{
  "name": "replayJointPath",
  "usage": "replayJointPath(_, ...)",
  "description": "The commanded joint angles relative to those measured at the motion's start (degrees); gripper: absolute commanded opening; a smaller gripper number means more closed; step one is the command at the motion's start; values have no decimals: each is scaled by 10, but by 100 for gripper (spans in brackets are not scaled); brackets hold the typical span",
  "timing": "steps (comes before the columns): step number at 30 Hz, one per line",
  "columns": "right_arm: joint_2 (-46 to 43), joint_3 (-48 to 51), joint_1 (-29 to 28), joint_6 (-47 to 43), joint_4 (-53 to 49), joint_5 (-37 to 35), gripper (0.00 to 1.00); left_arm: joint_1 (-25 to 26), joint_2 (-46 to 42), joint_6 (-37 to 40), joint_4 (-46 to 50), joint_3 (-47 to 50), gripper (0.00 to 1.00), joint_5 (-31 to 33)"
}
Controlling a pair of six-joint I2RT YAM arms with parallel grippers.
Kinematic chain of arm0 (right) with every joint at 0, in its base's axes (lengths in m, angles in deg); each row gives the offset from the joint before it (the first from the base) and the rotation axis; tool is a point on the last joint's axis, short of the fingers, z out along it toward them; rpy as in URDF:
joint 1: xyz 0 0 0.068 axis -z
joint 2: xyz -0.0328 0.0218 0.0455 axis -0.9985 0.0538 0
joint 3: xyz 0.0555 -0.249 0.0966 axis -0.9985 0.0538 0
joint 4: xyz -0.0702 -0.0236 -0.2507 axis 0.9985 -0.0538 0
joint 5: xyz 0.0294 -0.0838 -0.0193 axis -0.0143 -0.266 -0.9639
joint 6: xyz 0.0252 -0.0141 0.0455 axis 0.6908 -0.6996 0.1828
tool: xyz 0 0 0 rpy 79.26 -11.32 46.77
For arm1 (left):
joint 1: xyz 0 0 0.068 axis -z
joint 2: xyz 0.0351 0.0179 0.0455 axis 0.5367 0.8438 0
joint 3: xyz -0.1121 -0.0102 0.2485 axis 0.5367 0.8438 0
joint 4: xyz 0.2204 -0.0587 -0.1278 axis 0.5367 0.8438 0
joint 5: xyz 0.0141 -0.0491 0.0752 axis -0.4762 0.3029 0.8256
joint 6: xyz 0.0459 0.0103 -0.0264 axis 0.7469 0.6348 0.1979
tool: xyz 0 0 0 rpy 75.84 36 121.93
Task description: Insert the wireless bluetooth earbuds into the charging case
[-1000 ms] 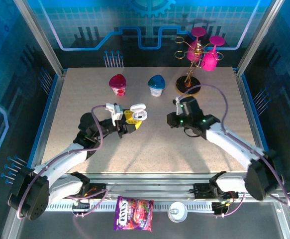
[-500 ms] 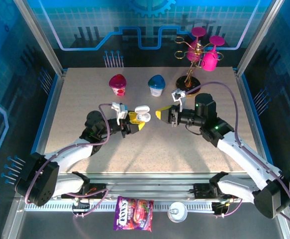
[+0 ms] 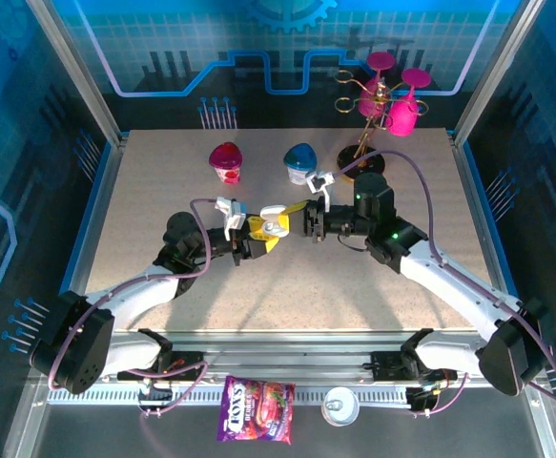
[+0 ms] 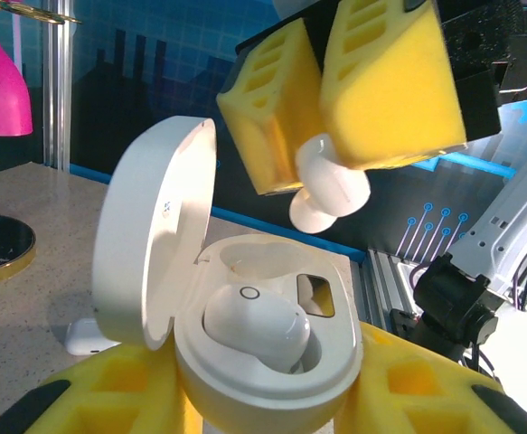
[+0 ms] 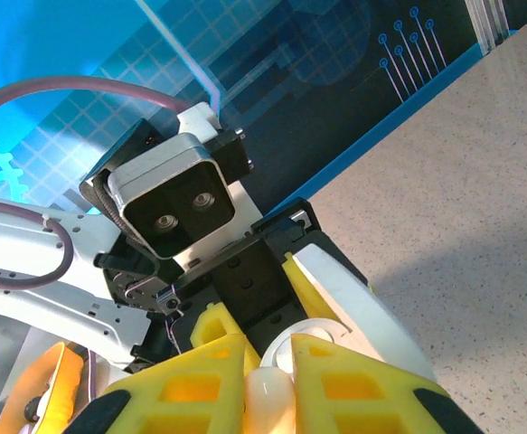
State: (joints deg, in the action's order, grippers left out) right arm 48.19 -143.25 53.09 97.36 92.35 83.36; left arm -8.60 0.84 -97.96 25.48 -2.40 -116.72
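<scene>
My left gripper is shut on the white charging case, held above the table with its lid swung open. One earbud sits in the case's near socket, and the socket beside it is empty. My right gripper hangs just right of and above the case, shut on a second white earbud. In the right wrist view this earbud is pinched between the yellow fingers, with the case rim right behind it. Both earbuds are in view.
A pink cup and a blue cup stand at the back of the table. A gold rack with pink glasses is at the back right. A small white piece lies on the table behind the lid.
My right gripper has swung left with the earbud, closing on the open case. The left gripper and the case have barely moved.
</scene>
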Motion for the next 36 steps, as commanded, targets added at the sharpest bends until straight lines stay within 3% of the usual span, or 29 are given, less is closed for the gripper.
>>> replayJointPath(1,4,-8,-6,4,20,6,16,4,1,-13,-29,-24,30,-17)
replayJointPath(17,2,-4,-4,-35,-43,-38,18,5,4,-23,-53,-28,30,-4)
replayJointPath(36,-2,-49,-9,-35,-135,-133,35,6,17,-24,-60,-28,30,-9)
